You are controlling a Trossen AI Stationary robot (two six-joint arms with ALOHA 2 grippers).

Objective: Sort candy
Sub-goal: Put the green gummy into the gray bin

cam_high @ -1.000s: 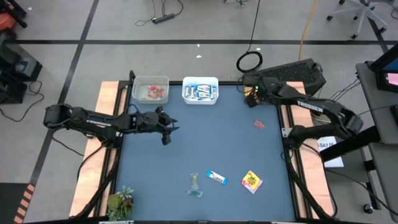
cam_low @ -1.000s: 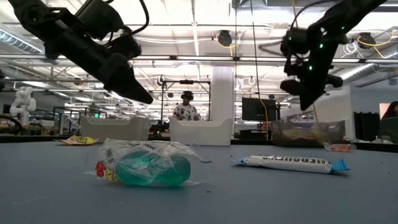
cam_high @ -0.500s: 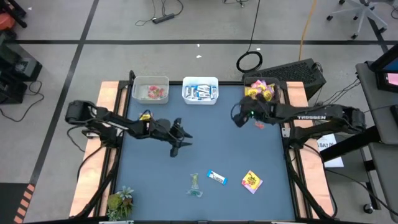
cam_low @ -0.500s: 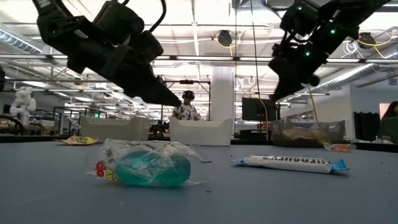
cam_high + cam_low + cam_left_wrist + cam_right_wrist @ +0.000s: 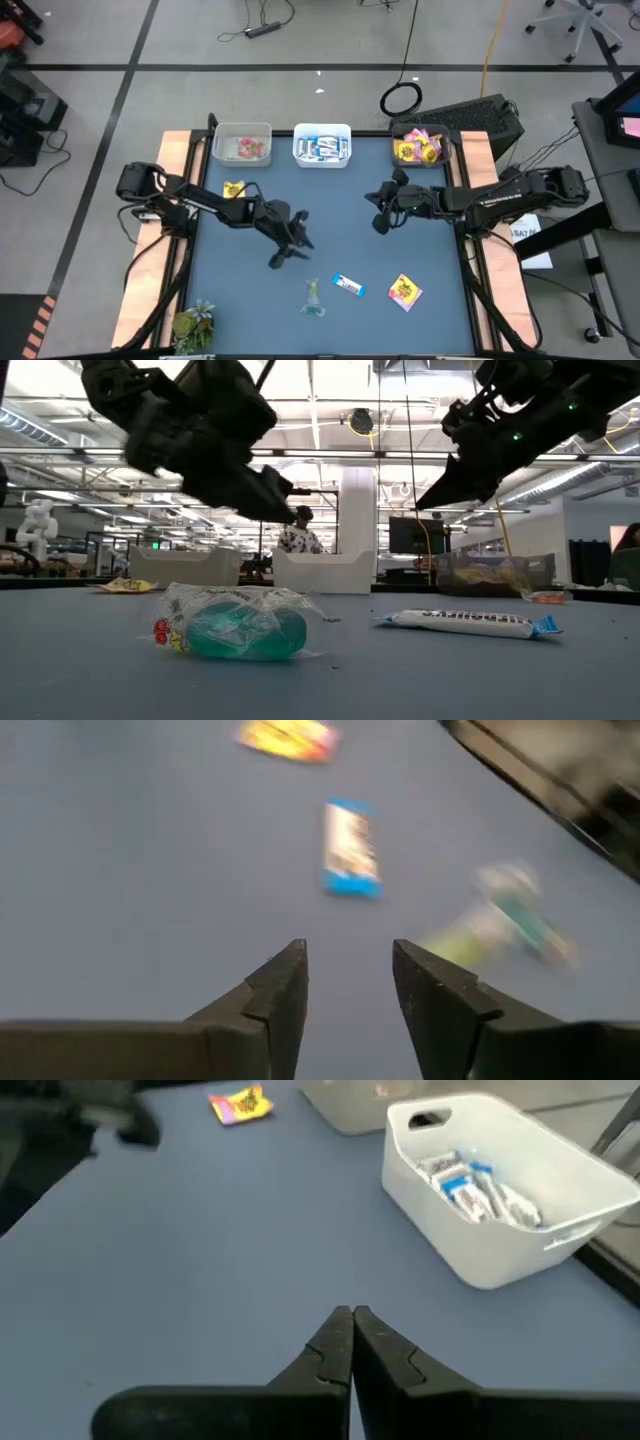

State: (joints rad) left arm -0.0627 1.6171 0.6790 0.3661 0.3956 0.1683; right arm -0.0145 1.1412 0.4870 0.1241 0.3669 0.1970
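The blue surface [image 5: 330,215] lies mostly bare mid-way. Three bins [image 5: 322,145] line its far edge. The left hand [image 5: 290,250], fingers parted and empty, hangs near loose candy [image 5: 349,286] by the near edge. The right hand [image 5: 379,222] is closed, empty.

One camera hangs well above me and looks straight down, taking in the whole bench [image 5: 330,230], both my arms and the floor around. A second sits at bench-top height, very near the clear-greenish candy [image 5: 235,624] and the blue-and-white bar [image 5: 468,622], and looks level across into the room beyond, where a person [image 5: 298,533] stands far off. Those two sweets also show from above, at the bench's near edge. My left wrist camera peers forward past my left claw [image 5: 348,970] at that same bar and the greenish piece. My right wrist camera looks past my right claw [image 5: 351,1320] toward the white bin [image 5: 500,1190], which the overhead view shares.
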